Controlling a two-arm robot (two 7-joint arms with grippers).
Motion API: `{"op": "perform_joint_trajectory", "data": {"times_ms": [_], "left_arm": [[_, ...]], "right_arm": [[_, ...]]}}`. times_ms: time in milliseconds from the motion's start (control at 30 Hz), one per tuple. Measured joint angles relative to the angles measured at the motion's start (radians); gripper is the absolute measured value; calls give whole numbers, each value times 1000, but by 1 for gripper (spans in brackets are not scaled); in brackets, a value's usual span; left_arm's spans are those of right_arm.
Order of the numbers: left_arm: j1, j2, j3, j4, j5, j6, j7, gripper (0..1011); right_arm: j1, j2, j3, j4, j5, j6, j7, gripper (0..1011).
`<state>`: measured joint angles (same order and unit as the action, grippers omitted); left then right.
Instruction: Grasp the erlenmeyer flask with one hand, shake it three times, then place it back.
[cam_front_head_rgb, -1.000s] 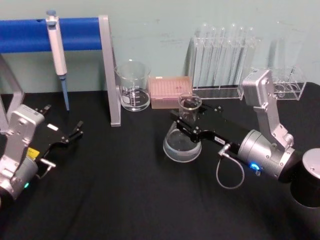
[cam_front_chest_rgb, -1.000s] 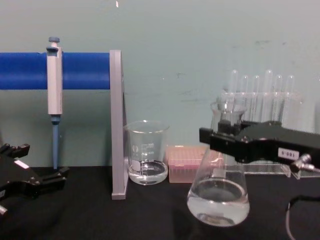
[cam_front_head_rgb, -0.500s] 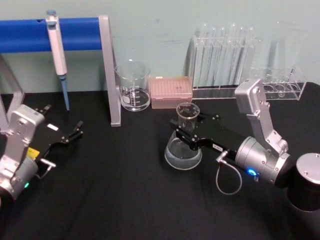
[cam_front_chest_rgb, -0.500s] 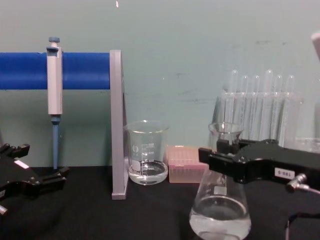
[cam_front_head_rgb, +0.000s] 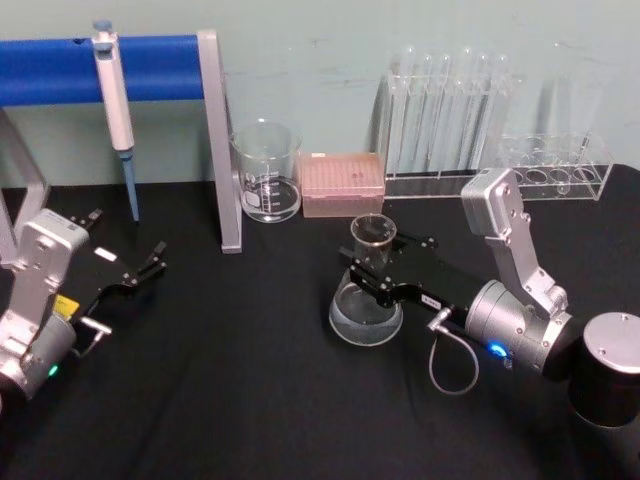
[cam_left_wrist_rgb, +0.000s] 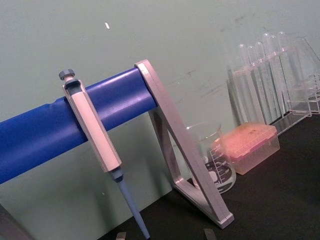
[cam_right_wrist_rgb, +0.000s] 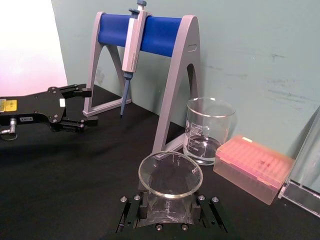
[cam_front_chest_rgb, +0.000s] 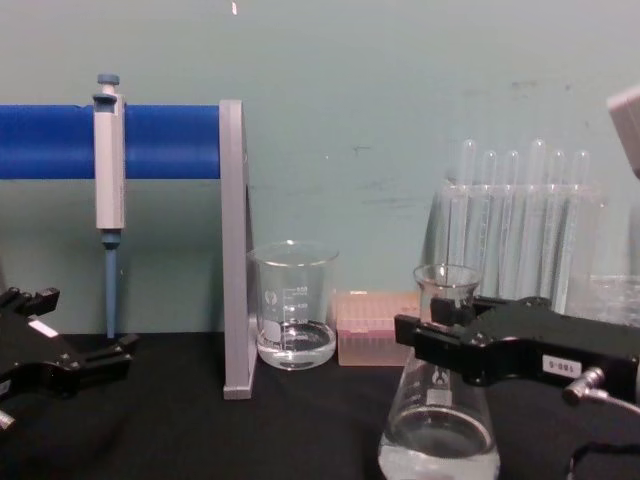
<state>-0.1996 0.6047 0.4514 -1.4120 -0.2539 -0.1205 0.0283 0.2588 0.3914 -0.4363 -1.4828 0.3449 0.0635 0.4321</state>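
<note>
The clear erlenmeyer flask (cam_front_head_rgb: 366, 299) is held upright just above the middle of the black table, a little clear liquid in its wide base (cam_front_chest_rgb: 438, 445). My right gripper (cam_front_head_rgb: 372, 272) is shut on its narrow neck, black jaws on either side just below the rimmed mouth (cam_right_wrist_rgb: 170, 174). In the chest view the right gripper (cam_front_chest_rgb: 440, 335) crosses the neck from the right. My left gripper (cam_front_head_rgb: 150, 262) rests open at the table's left, far from the flask, and it also shows in the right wrist view (cam_right_wrist_rgb: 80, 107).
A glass beaker (cam_front_head_rgb: 266, 171) and a pink tip box (cam_front_head_rgb: 343, 183) stand behind the flask. A test tube rack (cam_front_head_rgb: 445, 125) is at the back right. A blue pipette stand (cam_front_head_rgb: 120, 70) holding a pipette (cam_front_head_rgb: 116, 105) is at the back left.
The right gripper has lowered the flask over the last second, from raised above the table down to just above it. The left arm has not moved.
</note>
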Motion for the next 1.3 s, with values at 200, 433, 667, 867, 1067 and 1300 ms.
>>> {"op": "perform_joint_trajectory", "data": {"times_ms": [200, 433, 667, 867, 1067, 1300], "left_arm": [[0, 0, 0, 0, 0, 0, 0, 1001], [0, 0, 0, 0, 0, 0, 0, 1001], [0, 0, 0, 0, 0, 0, 0, 1001], [0, 0, 0, 0, 0, 0, 0, 1001], [0, 0, 0, 0, 0, 0, 0, 1001], [0, 0, 0, 0, 0, 0, 0, 1001]], "right_arm": [[-1, -4, 0, 9, -2, 0, 3, 451], [-2, -7, 2, 16, -6, 5, 2, 451], [-2, -10, 3, 22, -10, 10, 1, 451], [-6, -10, 4, 24, -13, 14, -1, 451], [-7, -12, 4, 24, -17, 19, -4, 451], [-7, -16, 4, 29, -20, 21, -5, 451]]}}
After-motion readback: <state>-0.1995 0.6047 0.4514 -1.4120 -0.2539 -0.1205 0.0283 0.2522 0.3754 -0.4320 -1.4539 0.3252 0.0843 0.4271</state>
